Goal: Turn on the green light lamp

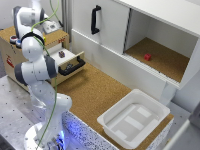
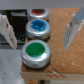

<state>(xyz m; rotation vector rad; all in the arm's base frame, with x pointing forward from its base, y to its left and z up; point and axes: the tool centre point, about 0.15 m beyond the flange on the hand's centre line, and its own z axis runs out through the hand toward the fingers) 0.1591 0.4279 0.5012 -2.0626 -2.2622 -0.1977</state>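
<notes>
— What sort of place am I driving this arm in?

— A robotics lab, I'd say, with a mock-up workbench. I see the white arm [image 1: 35, 70] bolted to a perforated metal table [image 1: 12, 105], the kind used for test rigs.

— And the furniture?

— A cork-topped counter [image 1: 95, 92] with a plain white cabinet [image 1: 107, 30], its open compartment [image 1: 160, 55] nearly bare. A wooden box [image 1: 15, 55] with an open drawer [image 1: 70, 62], and a white plastic bin [image 1: 134, 120]. From the wrist I see a row of coloured push buttons [image 2: 36, 52] in metal rings: bench hardware, not household fittings.
</notes>
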